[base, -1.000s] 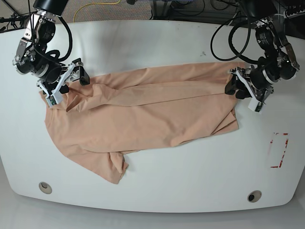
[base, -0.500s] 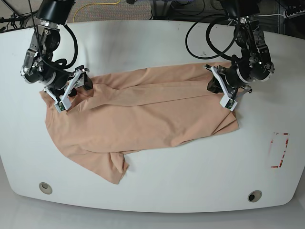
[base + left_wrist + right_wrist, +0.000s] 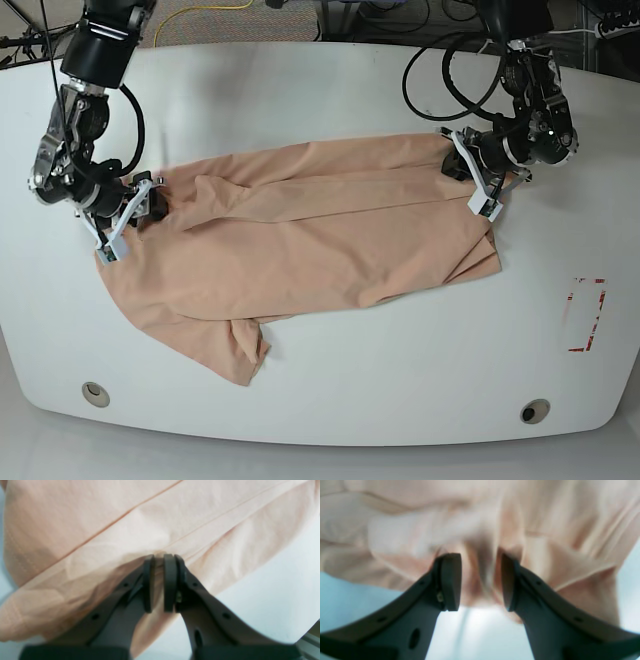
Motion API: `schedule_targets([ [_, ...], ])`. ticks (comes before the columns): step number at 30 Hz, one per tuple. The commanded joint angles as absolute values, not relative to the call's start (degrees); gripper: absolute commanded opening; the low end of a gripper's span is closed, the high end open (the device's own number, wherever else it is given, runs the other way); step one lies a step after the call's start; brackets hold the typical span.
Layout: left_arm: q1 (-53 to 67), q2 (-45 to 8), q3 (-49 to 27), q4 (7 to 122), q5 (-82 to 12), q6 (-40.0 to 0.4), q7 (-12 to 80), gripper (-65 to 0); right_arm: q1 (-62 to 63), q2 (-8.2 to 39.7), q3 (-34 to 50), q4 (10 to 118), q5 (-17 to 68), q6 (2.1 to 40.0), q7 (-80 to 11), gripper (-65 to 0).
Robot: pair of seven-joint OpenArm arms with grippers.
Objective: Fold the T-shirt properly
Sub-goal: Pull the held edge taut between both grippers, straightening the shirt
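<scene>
Both tools lower onto unlabelled T-shirt

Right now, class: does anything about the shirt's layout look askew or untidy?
Yes. The T-shirt lies crooked and wrinkled on the table, one sleeve crumpled and sticking out at the near edge, so nothing lines up for a neat fold.

Black cabled arms; dark grey fingers with screw holes
</scene>
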State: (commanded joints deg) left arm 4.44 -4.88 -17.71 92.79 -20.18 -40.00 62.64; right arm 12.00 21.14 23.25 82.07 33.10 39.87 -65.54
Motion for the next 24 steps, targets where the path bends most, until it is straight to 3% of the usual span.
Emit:
schedule_targets([
  [8, 4.44, -6.02, -17.71, 92.79, -20.09, -40.0, 62.64, -60.3, 23.25, 22.29, 22.37, 65.71, 33.1, 39.87, -55.69, -40.9],
  [13, 4.44, -7.25, -17.71, 92.79, -20.09, -40.0, 62.64, -60.3, 28.44, 25.45, 15.16, 59.38, 32.92, 39.69, -50.24, -41.7],
  [17, 4.44, -7.52, -17.71, 92.97, -20.09, -40.0, 62.64, -60.3, 29.41, 26.77, 13.05, 59.3, 33.27, 39.6, -50.68, -41.7],
  [24, 4.18, -8.92, -17.71, 92.79, -20.18, -40.0, 62.64, -60.3, 24.13, 29.49, 13.76, 72.4, 38.46, 39.52, -62.46, -41.5],
])
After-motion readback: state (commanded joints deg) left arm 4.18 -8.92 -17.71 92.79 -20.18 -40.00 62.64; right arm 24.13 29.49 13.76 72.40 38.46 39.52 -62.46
